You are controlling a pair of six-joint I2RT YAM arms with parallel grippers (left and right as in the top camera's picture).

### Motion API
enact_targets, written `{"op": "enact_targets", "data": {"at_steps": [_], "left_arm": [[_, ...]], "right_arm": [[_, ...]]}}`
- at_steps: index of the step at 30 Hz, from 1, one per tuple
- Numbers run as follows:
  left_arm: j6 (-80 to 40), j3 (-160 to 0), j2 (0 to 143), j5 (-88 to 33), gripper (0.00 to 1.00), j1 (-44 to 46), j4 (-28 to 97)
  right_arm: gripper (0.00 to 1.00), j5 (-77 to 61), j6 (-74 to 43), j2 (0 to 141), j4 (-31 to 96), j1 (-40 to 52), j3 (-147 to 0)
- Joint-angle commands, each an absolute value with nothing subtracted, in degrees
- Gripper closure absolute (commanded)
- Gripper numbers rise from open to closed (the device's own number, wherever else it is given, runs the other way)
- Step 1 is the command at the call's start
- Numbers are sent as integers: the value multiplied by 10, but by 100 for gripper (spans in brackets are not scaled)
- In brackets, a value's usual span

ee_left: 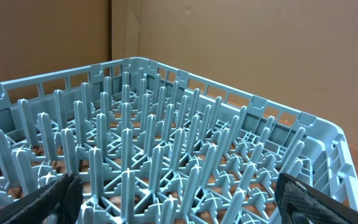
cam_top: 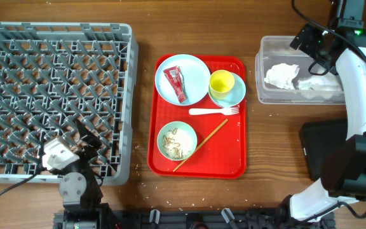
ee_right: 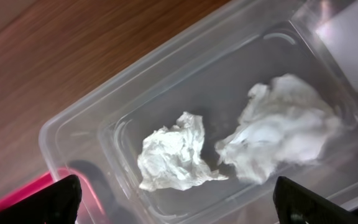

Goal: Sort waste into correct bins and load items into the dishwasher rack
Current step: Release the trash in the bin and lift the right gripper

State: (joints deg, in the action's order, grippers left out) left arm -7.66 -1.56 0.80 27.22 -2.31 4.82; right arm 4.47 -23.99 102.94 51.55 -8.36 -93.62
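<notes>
Two crumpled white napkins (cam_top: 282, 76) (cam_top: 318, 83) lie in the clear tub (cam_top: 262, 63); they also show in the right wrist view (ee_right: 174, 152) (ee_right: 278, 127). My right gripper (ee_right: 178, 211) is open and empty above the tub (ee_right: 79, 118). On the red tray (cam_top: 234, 162) sit the pale plate (cam_top: 196, 73) with a red wrapper (cam_top: 176, 83), a yellow cup (cam_top: 221, 83) in a light blue bowl (cam_top: 237, 94), a white fork (cam_top: 213, 111) and a pale green bowl (cam_top: 176, 141) with crumbs. My left gripper (ee_left: 178, 208) is open and empty over the grey rack (cam_top: 56, 95).
A black bin (cam_top: 315, 149) stands at the right, partly under the right arm. A thin wooden stick (cam_top: 202, 144) lies on the tray beside the green bowl. The table is bare near the tray's front edge.
</notes>
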Motion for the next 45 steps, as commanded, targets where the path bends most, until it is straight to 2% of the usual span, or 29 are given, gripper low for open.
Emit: {"op": "enact_targets", "data": {"at_steps": [1, 4, 7, 8, 11, 15, 16, 17, 19, 21, 22, 27, 29, 32, 37, 41, 45], "left_arm": [[-78, -16, 5, 282, 0, -24, 52], [-78, -16, 5, 282, 0, -24, 52], [-78, -16, 5, 282, 1, -24, 52], [-78, -16, 5, 282, 0, -24, 52], [-78, -16, 5, 282, 0, -24, 52], [-78, -16, 5, 282, 0, -24, 52], [-78, -16, 5, 282, 0, -24, 52], [-78, -16, 5, 282, 0, -24, 52], [-78, -16, 5, 282, 0, -24, 52], [-78, -16, 5, 282, 0, -24, 52], [-78, -16, 5, 282, 0, -24, 52], [-78, -16, 5, 282, 0, -24, 52], [-78, -16, 5, 282, 0, -24, 52], [-78, -16, 5, 282, 0, -24, 52], [-78, -16, 5, 282, 0, -24, 52], [-78, -16, 5, 282, 0, -24, 52], [-78, -16, 5, 282, 0, -24, 52]], "right_arm": [[1, -110, -119, 1001, 511, -82, -938], [1, -301, -70, 966, 503, -61, -938], [2, -322, -62, 954, 501, 46, -938], [2, -285, -60, 956, 497, 94, -938], [1, -43, -60, 990, 465, 279, -938], [1, 62, -107, 1111, 416, 375, -938], [10, 48, -124, 1147, 400, 376, -938], [14, 33, -124, 1165, 391, 376, -938], [14, 7, -125, 1207, 365, 376, -938], [22, 3, -139, 1233, 350, 376, -938], [29, 3, -142, 1245, 344, 376, -938], [38, 4, -159, 1288, 335, 376, -937], [64, 5, -159, 1289, 336, 376, -937], [96, 19, -168, 1282, 354, 376, -948], [96, 74, -245, 1190, 423, 334, -1014], [96, 120, -426, 1068, 498, 194, -1024], [94, 119, -549, 1042, 593, 23, -1020]]}}
